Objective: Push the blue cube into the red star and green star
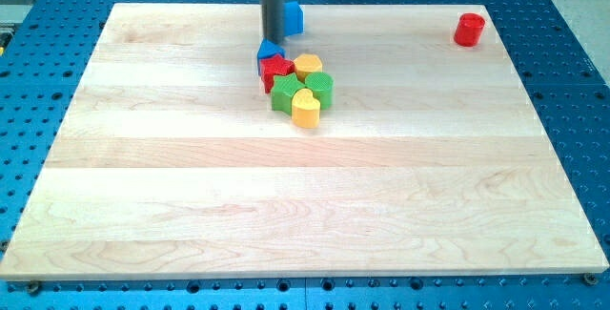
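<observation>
My tip (270, 41) comes down from the view's top and ends right behind a blue triangular block (269, 52), touching or nearly touching it. The blue triangular block presses against a red star (275, 69). Below the red star lies a green star (284, 92). These belong to a tight cluster near the board's top middle, with a yellow hexagon-like block (308, 64), a green round block (320, 87) and a yellow heart (305, 109).
A second blue block (293, 18) sits by the board's top edge, just right of the rod. A red cylinder (469, 29) stands at the top right corner. The wooden board (305, 205) lies on a blue perforated table.
</observation>
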Robot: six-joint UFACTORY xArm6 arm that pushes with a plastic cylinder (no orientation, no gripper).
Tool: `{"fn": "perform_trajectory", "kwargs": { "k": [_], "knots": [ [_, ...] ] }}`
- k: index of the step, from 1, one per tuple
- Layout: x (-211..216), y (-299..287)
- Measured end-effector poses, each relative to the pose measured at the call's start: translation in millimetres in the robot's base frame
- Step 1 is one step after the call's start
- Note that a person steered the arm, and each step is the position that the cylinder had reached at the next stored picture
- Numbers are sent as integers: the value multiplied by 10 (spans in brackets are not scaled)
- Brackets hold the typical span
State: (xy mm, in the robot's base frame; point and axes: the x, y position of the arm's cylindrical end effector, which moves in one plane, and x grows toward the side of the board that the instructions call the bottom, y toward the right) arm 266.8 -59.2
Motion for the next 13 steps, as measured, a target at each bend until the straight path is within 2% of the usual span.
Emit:
{"fn": "perform_trajectory", "kwargs": {
  "k": [1, 2, 3, 4, 6, 7, 8, 9, 11, 12, 13],
  "knots": [
    [-141, -380],
    [-599, -109],
    [-739, 416],
    [-738, 610],
    [-518, 609],
    [-95, 572],
    [150, 272],
    [230, -451],
    [-599, -488],
    [-241, -1099],
    [806, -1105]
  ]
}}
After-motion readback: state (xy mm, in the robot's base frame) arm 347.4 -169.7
